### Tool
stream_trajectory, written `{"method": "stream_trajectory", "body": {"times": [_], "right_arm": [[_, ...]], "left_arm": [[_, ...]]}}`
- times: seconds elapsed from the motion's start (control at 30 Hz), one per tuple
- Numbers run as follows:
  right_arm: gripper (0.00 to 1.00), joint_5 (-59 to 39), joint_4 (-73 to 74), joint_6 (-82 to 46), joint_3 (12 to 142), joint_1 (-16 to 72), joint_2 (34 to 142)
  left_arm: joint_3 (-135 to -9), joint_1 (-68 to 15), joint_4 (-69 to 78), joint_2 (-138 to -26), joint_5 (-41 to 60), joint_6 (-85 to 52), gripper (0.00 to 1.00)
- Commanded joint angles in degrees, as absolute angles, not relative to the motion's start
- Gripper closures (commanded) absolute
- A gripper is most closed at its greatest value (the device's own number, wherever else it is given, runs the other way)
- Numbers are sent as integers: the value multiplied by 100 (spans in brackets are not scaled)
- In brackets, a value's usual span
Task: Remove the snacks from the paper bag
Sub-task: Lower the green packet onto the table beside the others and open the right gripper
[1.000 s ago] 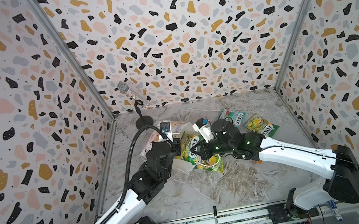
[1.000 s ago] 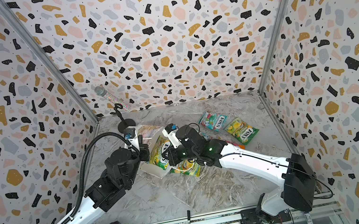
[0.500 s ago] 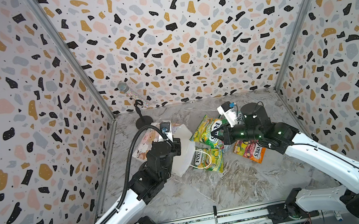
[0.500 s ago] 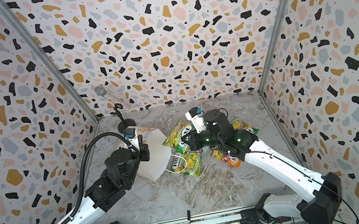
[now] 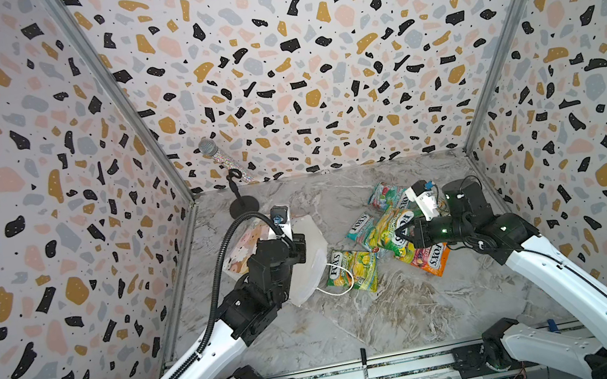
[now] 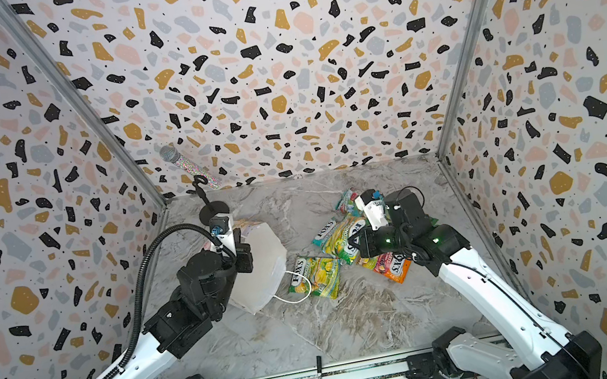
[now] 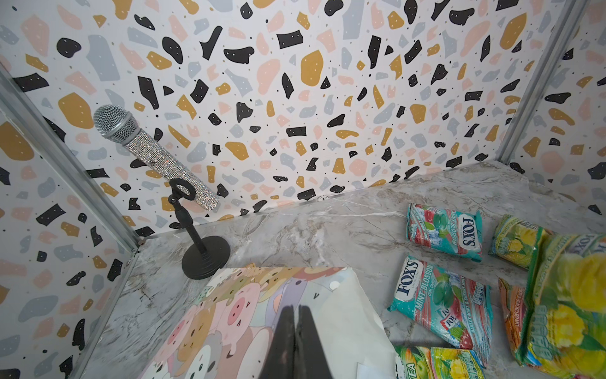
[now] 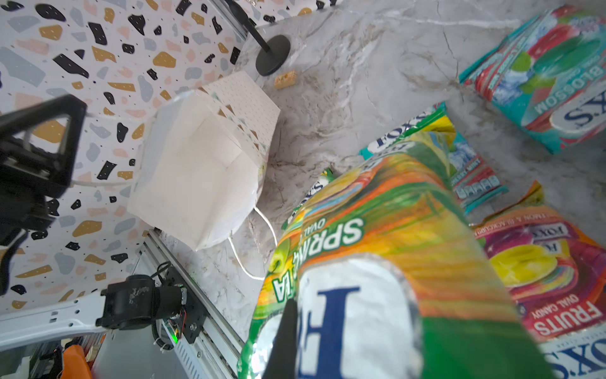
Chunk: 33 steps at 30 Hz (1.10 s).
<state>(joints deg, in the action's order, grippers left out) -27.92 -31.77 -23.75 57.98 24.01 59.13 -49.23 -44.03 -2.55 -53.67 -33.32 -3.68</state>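
Lower the green-yellow packet (image 5: 386, 226), pinched in the closed right gripper (image 5: 401, 233), flat beside the paper bag (image 5: 311, 231). Steady the paper bag with the left gripper (image 7: 296, 310) clamped on it.

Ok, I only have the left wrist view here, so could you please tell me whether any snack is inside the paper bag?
Observer: The right wrist view looks into the open mouth of the paper bag: only bare white paper shows, no packet.
Operator: Thank you. Is the blurred green-yellow packet at my edge held?
Observer: Yes, the right hand is shut on that green-yellow packet.
Operator: Is anything hidden behind the bag?
Observer: A small tan tag lies on the table near the base of the microphone stand.
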Motion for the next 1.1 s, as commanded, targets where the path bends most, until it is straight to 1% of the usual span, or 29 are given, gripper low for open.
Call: {"method": "stream_trajectory", "body": {"times": [0.0,0.2,0.37,0.5,0.73,1.07], "right_arm": [[100,-3117,-3406,-2084,5655,2329,5689],[100,-3096,-3568,-2099,5017,2327,5450],[100,-3198,-3267,-2268,4361,2320,5207],[100,-3332,-2994,-2383,3975,2320,5241],[100,-3426,-2845,-2468,3753,2320,5438],[100,-3129,-2774,-2825,3512,2329,5575]], "left_arm": [[-4948,-4369,-46,-5248,-3305,-325,100],[-4948,-4376,-44,-5227,-3292,-328,100],[-4945,-4377,-36,-5224,-3278,-324,100],[-4948,-4374,-37,-5246,-3239,-330,100],[-4948,-4372,-35,-5241,-3218,-339,100],[-4948,-4375,-37,-5224,-3220,-334,100]]}}
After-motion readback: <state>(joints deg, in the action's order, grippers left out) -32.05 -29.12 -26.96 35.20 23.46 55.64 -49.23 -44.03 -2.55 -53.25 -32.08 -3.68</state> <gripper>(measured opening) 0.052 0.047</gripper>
